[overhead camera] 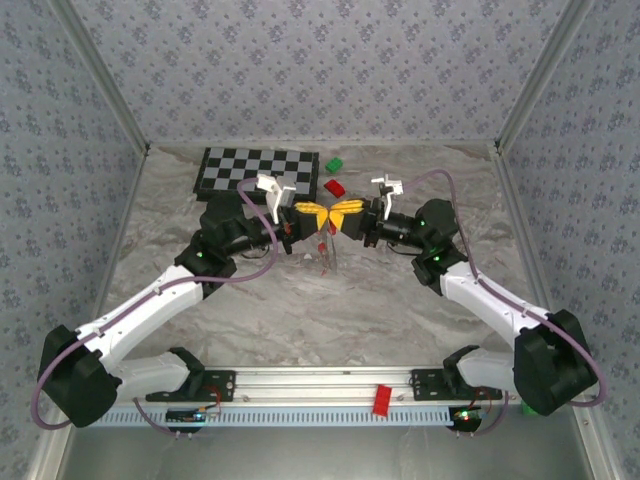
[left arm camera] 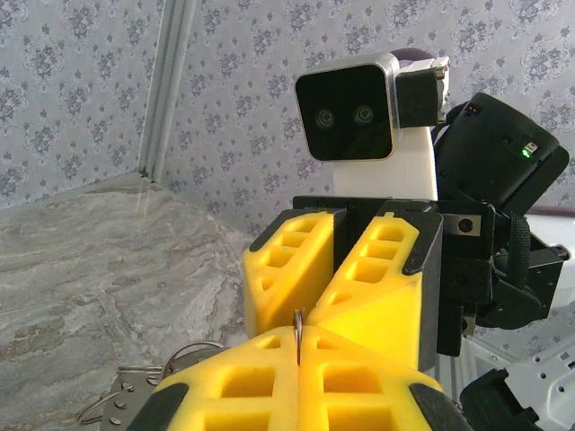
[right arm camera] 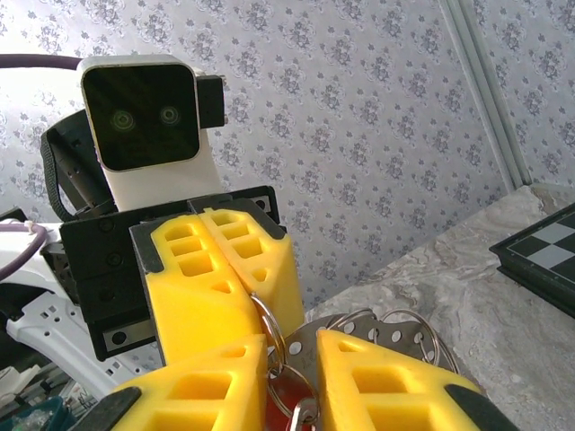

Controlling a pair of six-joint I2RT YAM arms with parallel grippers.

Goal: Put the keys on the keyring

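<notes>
- Why do both arms meet in the air, just on the near side of the board (overhead camera: 258, 170)?
- So the keyring (left arm camera: 297, 334) hangs free over the desk (overhead camera: 300, 310). The left pincer (overhead camera: 318, 215) is shut tight on its wire to keep it steady.
- And the right pincer (right arm camera: 292, 359)?
- It's tip to tip with the left one, fingers a little apart. A red key (right arm camera: 280, 400) and the ring sit in the gap. I can't tell if it grips them.
</notes>
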